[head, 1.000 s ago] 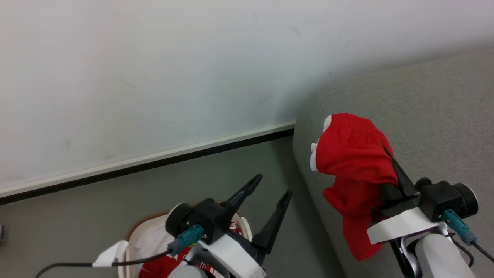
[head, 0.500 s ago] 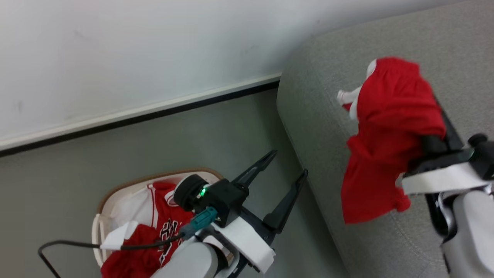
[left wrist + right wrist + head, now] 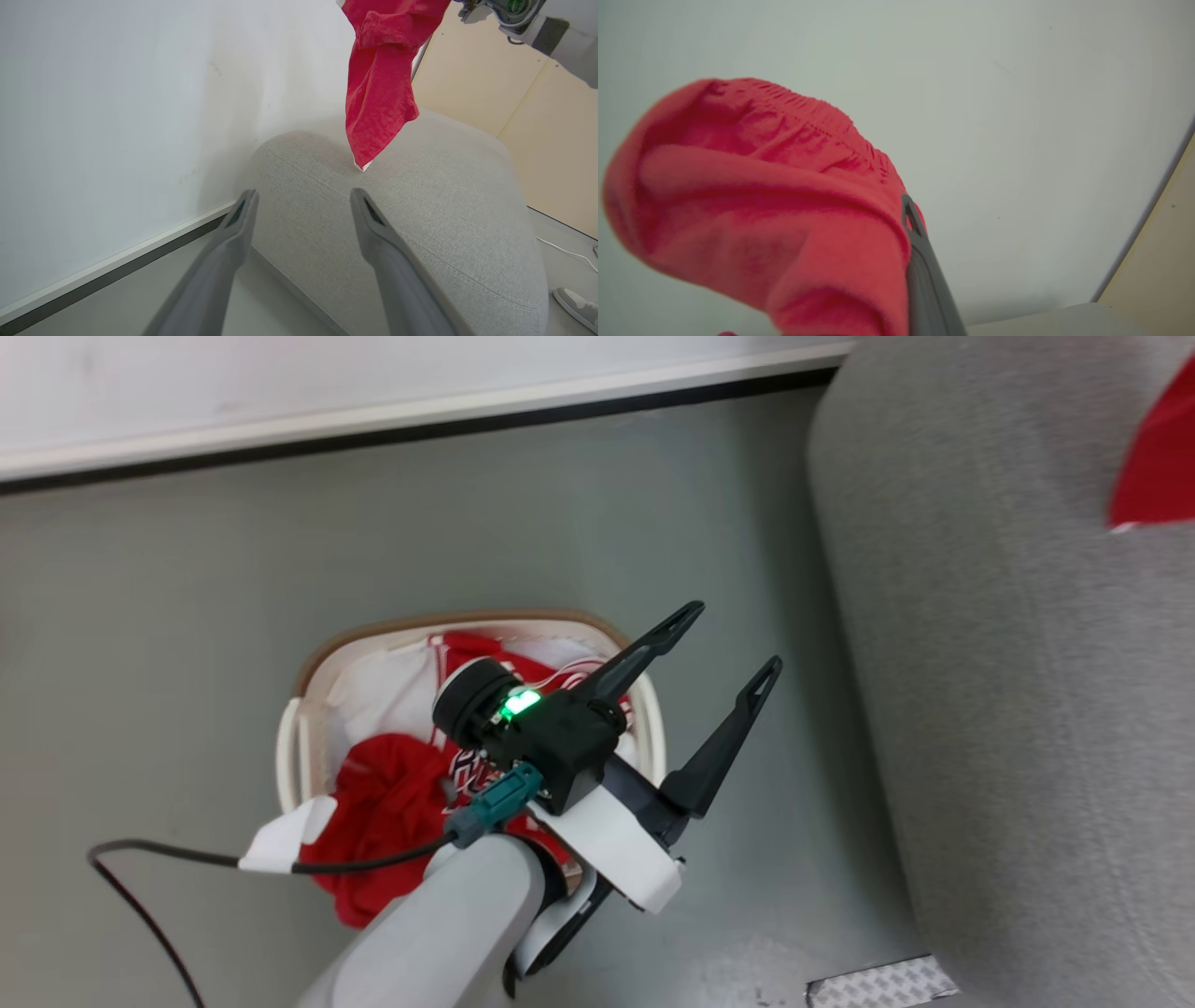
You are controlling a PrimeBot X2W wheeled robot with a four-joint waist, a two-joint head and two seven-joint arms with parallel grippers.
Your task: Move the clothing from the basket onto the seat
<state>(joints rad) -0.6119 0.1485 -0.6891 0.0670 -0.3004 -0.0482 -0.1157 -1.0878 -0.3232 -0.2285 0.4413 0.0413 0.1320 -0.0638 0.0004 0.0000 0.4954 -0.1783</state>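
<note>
Hanging from the right end effector [image 3: 908,218], a red garment [image 3: 775,210] is draping over the one dark finger that is showing in the right wrist view. The finger's tip is poking out at the cloth's edge. The jaws are clamped on the fabric, and a gathered elastic band is running across the top of the bundle.

In the left wrist view the red garment [image 3: 378,93] is dangling in the upper middle of the frame. Its lowest corner is coming down close to the grey sofa seat [image 3: 420,224], but whether it is touching the cushion cannot be told. The right arm [image 3: 556,28] is entering at the upper right corner of that frame. In the head view a piece of the red garment [image 3: 1153,457] is showing at the right edge, over the sofa seat [image 3: 1008,709].

The left end effector [image 3: 730,639] is standing wide open and empty at the centre of the head view, with its two dark fingers pointing toward the upper right. In its own wrist view the left end effector [image 3: 303,196] is aiming at the sofa's rounded near edge.

The laundry basket [image 3: 291,747] is sitting on the grey floor [image 3: 233,569], left of centre and beside the sofa. It is holding a crumpled red-and-white jersey [image 3: 392,803], with one red fold spilling over the lower rim. The left wrist is partly hiding the lettering. A grey shoe [image 3: 577,305] is showing at the lower right corner of the left wrist view.
</note>
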